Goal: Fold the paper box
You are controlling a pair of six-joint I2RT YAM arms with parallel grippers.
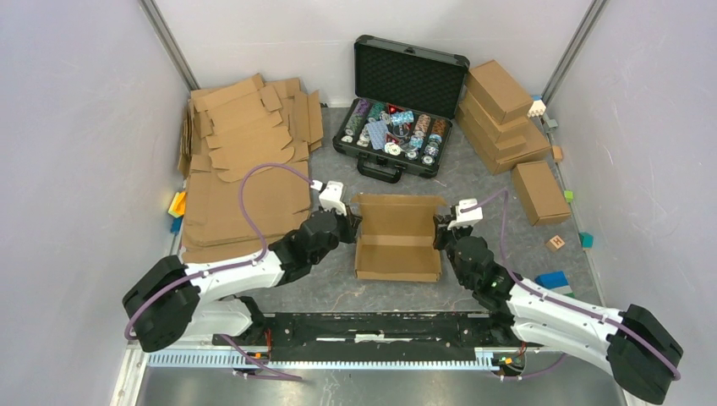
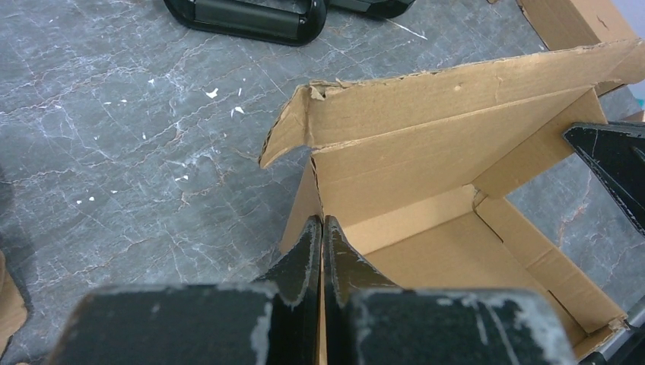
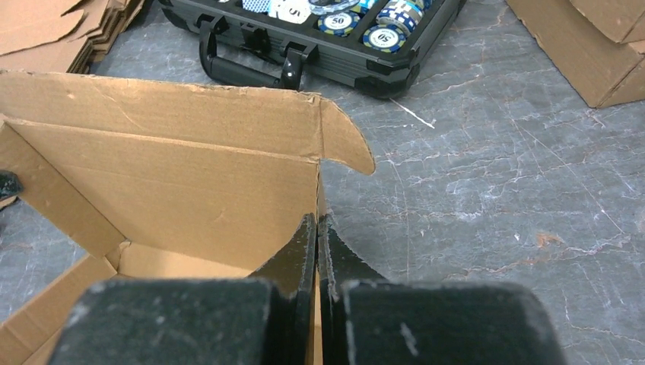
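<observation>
The paper box lies at the table's middle, a shallow brown cardboard tray with its side walls up and its lid standing open at the far side. My left gripper is shut on the lid's left side flap, one finger inside and one outside. My right gripper is shut on the lid's right side flap the same way. In both wrist views a thin strip of cardboard shows between the pressed fingertips. The lid's small corner flaps stick outward.
A pile of flat cardboard blanks lies at the back left. An open black case of poker chips stands behind the box. Finished brown boxes sit at the back right, with small coloured blocks along the right side.
</observation>
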